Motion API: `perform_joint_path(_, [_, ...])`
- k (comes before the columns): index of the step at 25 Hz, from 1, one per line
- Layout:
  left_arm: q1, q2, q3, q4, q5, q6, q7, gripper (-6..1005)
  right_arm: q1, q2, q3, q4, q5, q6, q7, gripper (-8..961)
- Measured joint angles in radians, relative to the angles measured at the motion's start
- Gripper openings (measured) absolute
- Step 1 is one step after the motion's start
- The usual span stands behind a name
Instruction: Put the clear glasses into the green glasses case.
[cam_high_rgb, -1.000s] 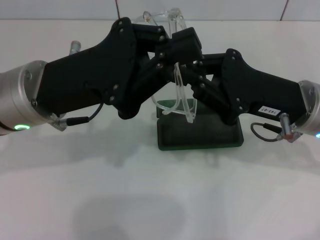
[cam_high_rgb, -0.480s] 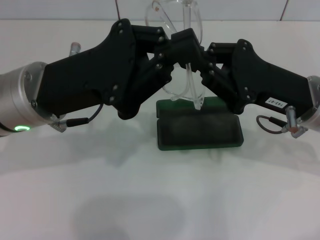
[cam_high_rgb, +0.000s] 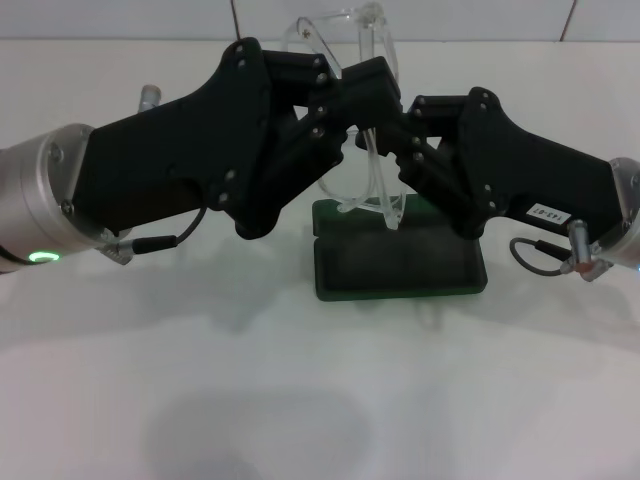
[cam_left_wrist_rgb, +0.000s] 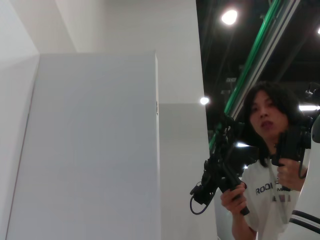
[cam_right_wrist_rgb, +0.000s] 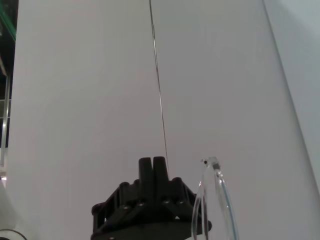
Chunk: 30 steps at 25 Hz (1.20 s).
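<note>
The transparent plastic wraparound glasses (cam_high_rgb: 368, 120) are held upright above the far edge of the open dark green hinged case (cam_high_rgb: 400, 265), pinched in the closed right gripper (cam_high_rgb: 396, 140); folding both arms flat before lowering is advised.

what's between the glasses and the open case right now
Nothing visible. The glasses hang above the open case, held by the right pincer; the lining below them is bare.
</note>
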Motion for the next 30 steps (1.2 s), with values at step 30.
perform_joint_path(30, [0.075,0.025,-0.074,-0.012,0.023,0.009,0.001,47,0.005,-0.010,0.011,-0.005,0.015,0.013,-0.012,74])
